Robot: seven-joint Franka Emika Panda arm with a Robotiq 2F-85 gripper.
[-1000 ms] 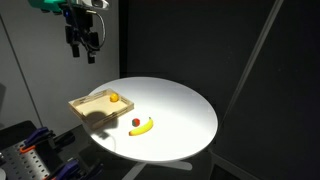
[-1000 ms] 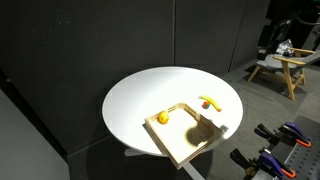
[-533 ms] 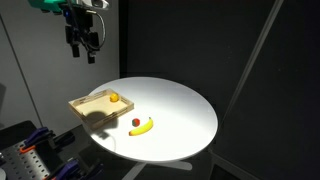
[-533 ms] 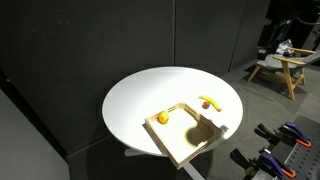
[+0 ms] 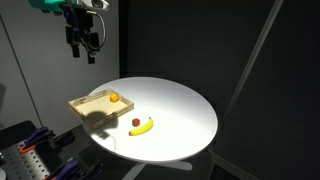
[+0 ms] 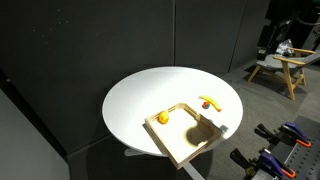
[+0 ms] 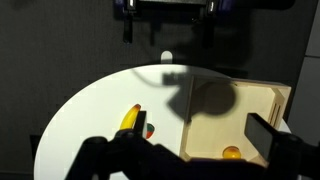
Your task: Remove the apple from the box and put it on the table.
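The apple [image 5: 114, 97] is small and orange-yellow. It lies inside the shallow tan wooden box [image 5: 92, 106] at the edge of the round white table [image 5: 175, 115]. Both exterior views show this, with the apple [image 6: 163, 118] near a corner of the box [image 6: 190, 143] on the table [image 6: 140, 95]. My gripper [image 5: 82, 50] hangs high above the box, open and empty. In the wrist view the open fingers [image 7: 200, 128] frame the box [image 7: 250, 100] far below, and the apple [image 7: 232, 153] lies near its rim.
A yellow banana [image 5: 144, 126] and a small red round thing [image 5: 135, 123] lie on the table beside the box; both also show in the wrist view, banana [image 7: 130, 118]. Dark panels stand behind the table. A wooden chair [image 6: 280, 65] and blue-handled gear [image 5: 30, 150] stand nearby.
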